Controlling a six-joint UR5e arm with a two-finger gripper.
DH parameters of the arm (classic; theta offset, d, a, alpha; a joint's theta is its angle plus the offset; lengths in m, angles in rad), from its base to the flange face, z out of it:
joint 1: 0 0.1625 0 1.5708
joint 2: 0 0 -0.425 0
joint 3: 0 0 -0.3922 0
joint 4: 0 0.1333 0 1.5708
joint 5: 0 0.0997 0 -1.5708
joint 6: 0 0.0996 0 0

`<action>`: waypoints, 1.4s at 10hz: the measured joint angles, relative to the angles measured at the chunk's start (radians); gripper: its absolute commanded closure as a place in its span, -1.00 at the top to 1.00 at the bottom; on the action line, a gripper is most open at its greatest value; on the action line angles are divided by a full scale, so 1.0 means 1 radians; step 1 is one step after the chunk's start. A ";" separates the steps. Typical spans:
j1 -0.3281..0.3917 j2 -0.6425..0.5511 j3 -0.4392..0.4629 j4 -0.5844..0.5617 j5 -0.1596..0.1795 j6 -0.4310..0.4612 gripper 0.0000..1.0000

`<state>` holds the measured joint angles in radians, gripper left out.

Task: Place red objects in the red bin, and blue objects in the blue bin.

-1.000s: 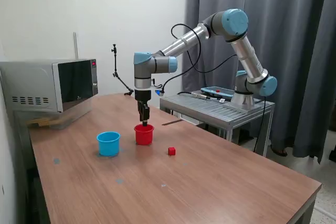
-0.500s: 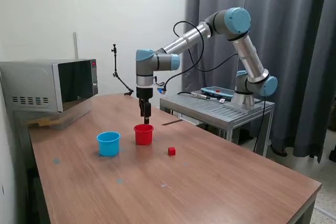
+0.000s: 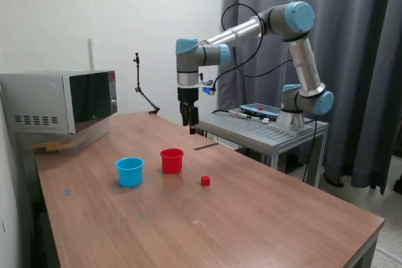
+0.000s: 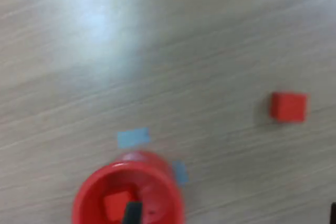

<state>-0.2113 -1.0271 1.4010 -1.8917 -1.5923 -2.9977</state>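
Progress looks to be well past the start. One red cube (image 4: 116, 204) lies inside the red cup (image 3: 172, 160), seen from the wrist view on the cup's floor. A second red cube (image 3: 205, 181) sits on the bare desk (image 3: 264, 218), near the red cup and on the side of it away from the light blue cup (image 3: 129, 171).

The hand (image 3: 189, 117) hangs high above the desk, well apart from everything on it. The red cup is below it and toward the exterior view's left; the loose cube is below it and slightly toward the exterior view's right. Nothing shows between the fingers, so it appears to carry nothing, but whether the fingers are spread or together I cannot tell at this size.

No dark blue cubes show anywhere on the desk. The inside of the light blue cup is hidden from this angle, so they may already be in there; that is a guess only.

What is left, as I judge it: come down over the loose red cube, take it, and drop it into the red cup.
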 measured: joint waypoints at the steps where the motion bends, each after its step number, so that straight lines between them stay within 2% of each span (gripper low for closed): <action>1: 0.030 -0.013 -0.008 0.027 0.001 -0.007 1.00; 5: 0.129 -0.037 -0.013 0.075 0.005 -0.034 1.00; 8: 0.146 -0.050 0.010 0.061 0.006 -0.075 1.00; 10: 0.146 -0.052 0.030 0.026 0.019 -0.092 1.00; 11: 0.146 -0.052 0.039 -0.002 0.035 -0.073 1.00; 14: 0.143 -0.051 0.057 -0.062 0.066 0.116 1.00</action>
<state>-0.0680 -1.0781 1.4584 -1.9536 -1.5262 -2.8819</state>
